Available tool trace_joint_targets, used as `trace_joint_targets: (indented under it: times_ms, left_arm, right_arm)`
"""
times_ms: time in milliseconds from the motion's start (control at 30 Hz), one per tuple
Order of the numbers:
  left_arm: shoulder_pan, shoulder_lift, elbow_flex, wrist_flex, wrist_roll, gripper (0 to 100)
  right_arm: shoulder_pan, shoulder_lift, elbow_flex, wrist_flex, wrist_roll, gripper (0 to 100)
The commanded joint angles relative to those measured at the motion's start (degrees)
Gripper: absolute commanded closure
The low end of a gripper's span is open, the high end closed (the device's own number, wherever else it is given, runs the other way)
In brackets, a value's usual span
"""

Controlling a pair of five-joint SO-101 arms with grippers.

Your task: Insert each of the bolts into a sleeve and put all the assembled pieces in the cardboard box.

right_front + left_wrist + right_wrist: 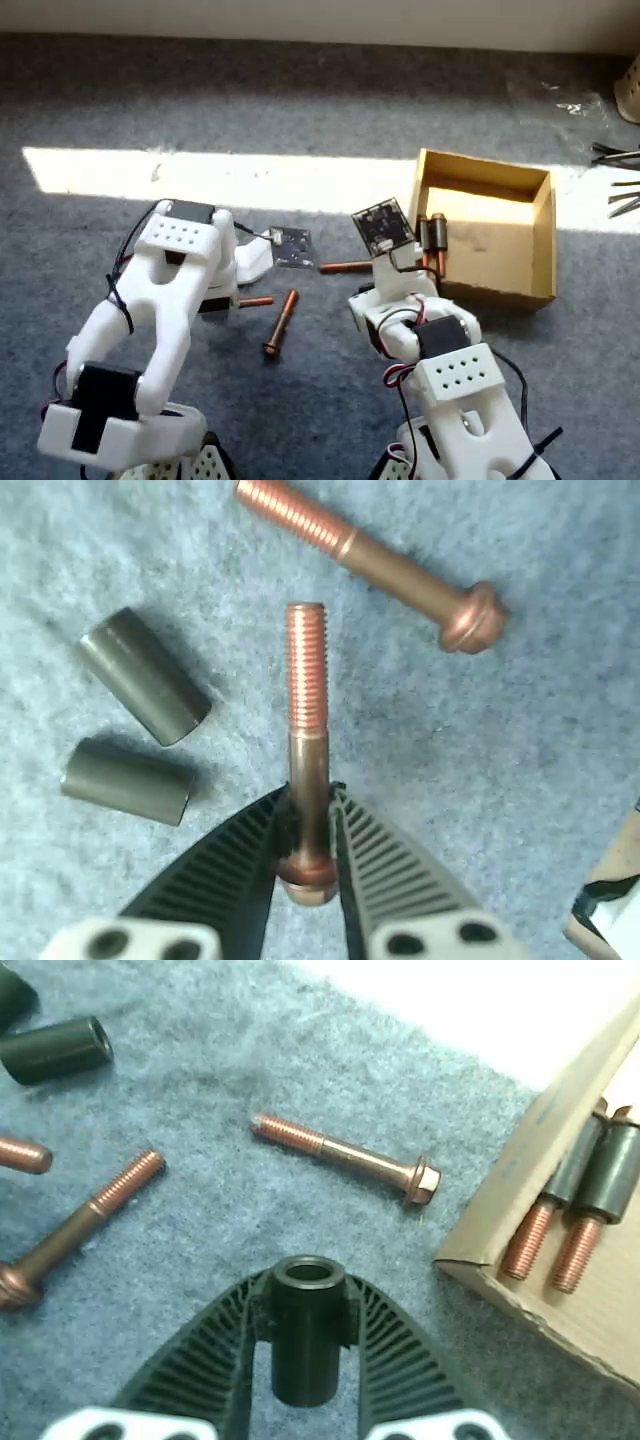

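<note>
My left gripper (310, 800) is shut on the head end of a copper bolt (307, 680), whose threaded end points away from it, just above the carpet. Beside it lie two dark sleeves (145, 675) (125, 780) and a loose bolt (370, 560). My right gripper (307, 1288) is shut on a dark sleeve (305, 1330), bore facing forward. Ahead of it lie one bolt (345, 1155) and another bolt (80, 1225). The cardboard box (540, 245) stands to the right with two assembled pieces (431, 240) inside against its left wall.
Grey carpet covers the floor, with a bright sunlit band (250, 180) across it. Two small dark circuit boards (293, 247) (383, 226) sit between the arms. Cable ties (615, 180) and a plastic bag lie at the far right.
</note>
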Motion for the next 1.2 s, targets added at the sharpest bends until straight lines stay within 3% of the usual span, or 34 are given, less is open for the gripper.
trace_joint_targets:
  times_ms: [0,133,300,467,633,967,1167]
  left_arm:
    - [1.19,-12.70,-1.63,2.37,-0.70,99]
    - [1.54,-19.21,-1.63,2.37,-2.02,99]
    - [4.00,-20.00,-1.71,0.44,-15.56,99]
    - [6.73,-19.38,-1.71,-10.81,-16.53,99]
    - [9.19,-8.66,-10.59,-11.60,-16.53,99]
    - [8.22,25.54,-47.96,10.11,-16.53,99]
    - [5.58,40.22,-64.22,15.91,-16.53,99]
  right_arm:
    - [0.48,-0.48,-0.22,-1.71,0.70,99.4]
    - [0.48,-0.48,-0.22,-1.71,0.70,99.4]
    - [0.48,-0.31,-0.22,-1.71,0.70,99.4]
    - [0.48,-0.22,-0.22,-1.71,0.70,99.4]
    - [0.48,-0.22,-0.22,-1.71,0.70,99.4]
    - [0.48,-0.22,-0.13,-1.71,0.70,99.4]
    - [0.40,-0.57,1.63,-2.68,5.19,99.4]
